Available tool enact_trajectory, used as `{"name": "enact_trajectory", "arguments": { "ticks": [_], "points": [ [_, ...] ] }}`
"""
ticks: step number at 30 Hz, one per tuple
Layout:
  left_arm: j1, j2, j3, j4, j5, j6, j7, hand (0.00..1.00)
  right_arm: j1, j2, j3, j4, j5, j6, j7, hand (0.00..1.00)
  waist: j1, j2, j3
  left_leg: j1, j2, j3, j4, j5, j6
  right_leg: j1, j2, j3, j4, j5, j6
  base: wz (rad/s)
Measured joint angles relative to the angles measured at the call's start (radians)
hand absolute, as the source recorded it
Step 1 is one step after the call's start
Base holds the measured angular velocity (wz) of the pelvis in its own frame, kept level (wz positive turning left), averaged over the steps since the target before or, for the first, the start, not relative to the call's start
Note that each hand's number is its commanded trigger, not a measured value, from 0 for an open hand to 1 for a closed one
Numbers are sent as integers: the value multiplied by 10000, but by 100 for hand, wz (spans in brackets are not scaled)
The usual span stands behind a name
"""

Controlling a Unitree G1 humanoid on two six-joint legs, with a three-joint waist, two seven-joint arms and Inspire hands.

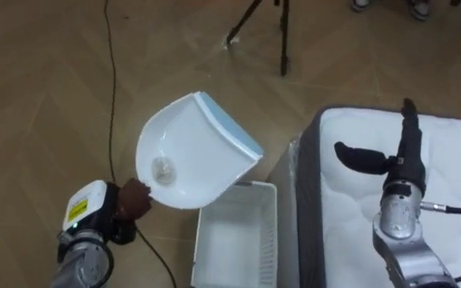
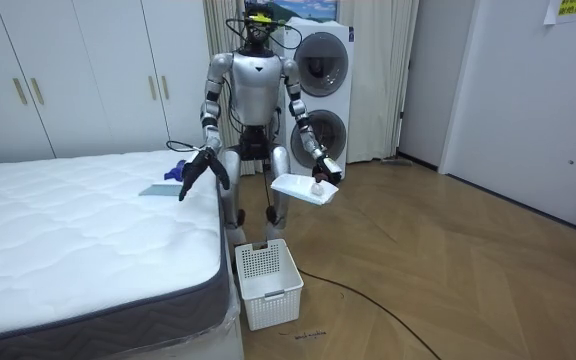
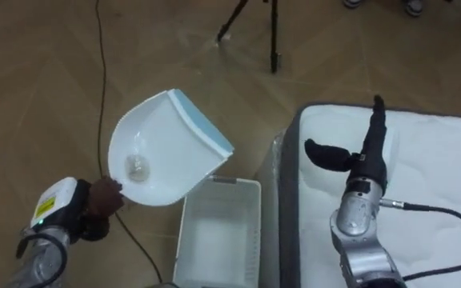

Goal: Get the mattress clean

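- One white plastic dustpan [image 1: 194, 148] with a pale blue lip is held tilted, higher than the white slatted plastic basket [image 1: 234, 240] on the wooden floor; a small crumpled clear wad [image 1: 163, 169] lies in its scoop;
- the left hand [image 1: 133, 200] curls round the dustpan's handle;
- the right hand [image 1: 398, 160] hovers over the white quilted mattress [image 1: 454, 192], fingers straight, thumb spread;
- the robot stands at the bed's corner.

White dustpan [image 1: 190, 152], blue-edged; white latticed basket [image 1: 202, 240]; white quilted mattress [image 1: 454, 160].

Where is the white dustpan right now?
In the left eye view the dustpan is on the left, held up in the air by the robot's left hand, close to the white basket that stands beside the bed.
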Motion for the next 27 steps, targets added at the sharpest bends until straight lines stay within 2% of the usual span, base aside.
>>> {"name": "enact_trajectory", "arguments": {
  "ticks": [2, 5, 7, 12, 16, 22, 27],
  "points": [
    [-357, 46, -6, 386, 10, 12, 133, 100, 4, -14, 141, 147, 10, 1, 8, 0, -31, 64, -5, -209, -35, 25, 44, 22, 41, -265, -82, -21, 251, -84, -23, 3],
    [-575, 51, -54, 473, 70, 19, 237, 100, 13, -21, 370, 338, 86, 2, 15, 0, -110, 82, 1, -397, -70, 39, 41, 14, 80, -614, -120, 130, 497, -98, -26, -4],
    [-851, 51, -115, 824, 379, 37, 412, 100, 8, -26, 626, 352, 76, 4, 20, 0, -315, 99, 7, -645, -170, 58, 92, 67, 195, -1012, -263, 221, 821, -101, -21, -2],
    [-1010, 205, -328, 969, 824, 165, 486, 100, -4, 5, 661, 392, -26, 45, 21, 0, -732, 103, 14, -1148, -301, 257, 201, 190, 417, -1799, -475, 528, 1301, -84, 5, -7],
    [-1142, 423, -925, 969, 1046, 389, 476, 100, -1, 2, 681, 558, -22, 64, -3, 0, -919, 207, 33, -1503, -322, 314, 255, 266, 498, -2210, -505, 652, 1396, -14, 22, -4],
    [-1974, 525, -1601, 1083, 1712, 587, 347, 100, -140, 1, 726, 694, -35, 109, -23, 0, -1106, 494, 132, -2206, -334, 405, 423, 410, 583, -2992, -629, 679, 1722, 33, 9, 2],
    [-2462, 823, -2132, 1151, 2179, 890, 187, 100, -175, -1, 756, 696, -55, 276, -118, 0, -1406, 517, 126, -2403, -343, 507, 426, 417, 592, -3304, -702, 682, 1888, 24, 6, -2]
  ]
}}
